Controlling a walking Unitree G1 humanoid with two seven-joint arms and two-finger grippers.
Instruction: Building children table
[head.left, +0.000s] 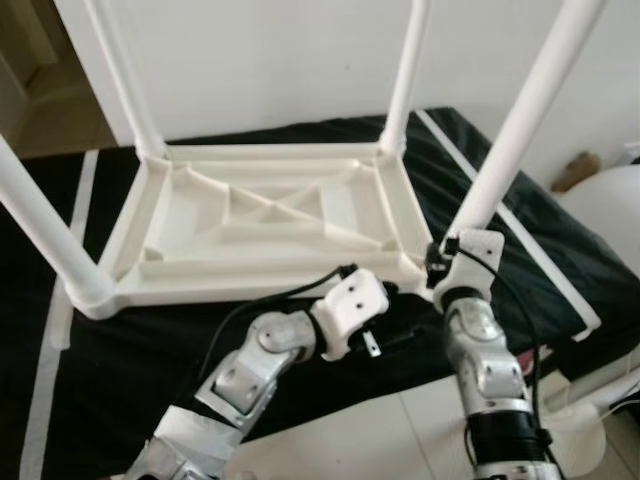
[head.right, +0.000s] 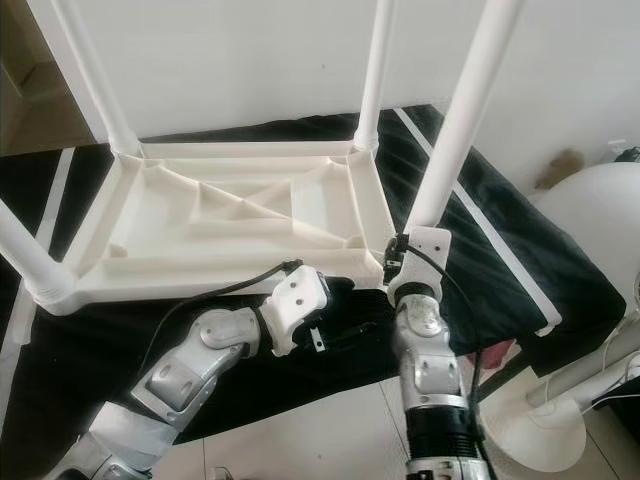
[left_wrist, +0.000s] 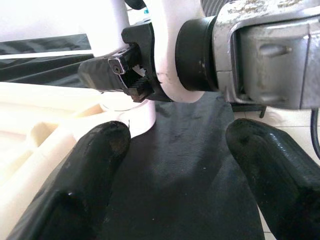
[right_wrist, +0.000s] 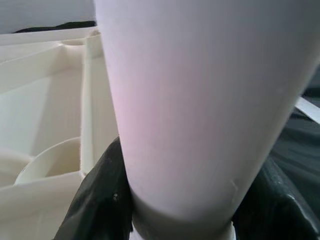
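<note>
A white plastic children's table (head.left: 270, 215) lies upside down on a black cloth (head.left: 130, 345), its legs pointing up. My right gripper (head.left: 441, 264) is shut on the near right leg (head.left: 520, 120) just above its socket at the table's near right corner. In the right wrist view the black fingers (right_wrist: 97, 200) clasp that leg (right_wrist: 200, 100) on both sides. Close to the left of it, by the table's near edge, my left gripper (head.right: 350, 315) is open over the cloth, holding nothing. Its fingers (left_wrist: 75, 190) point toward the right gripper's finger (left_wrist: 115, 75).
Three more legs stand at the near left (head.left: 40, 225), far left (head.left: 125, 70) and far right (head.left: 405, 70) corners. A white wall (head.left: 270, 60) rises behind. A white rounded object (head.left: 610, 215) and a round white base (head.right: 540, 410) sit at right on the tiled floor.
</note>
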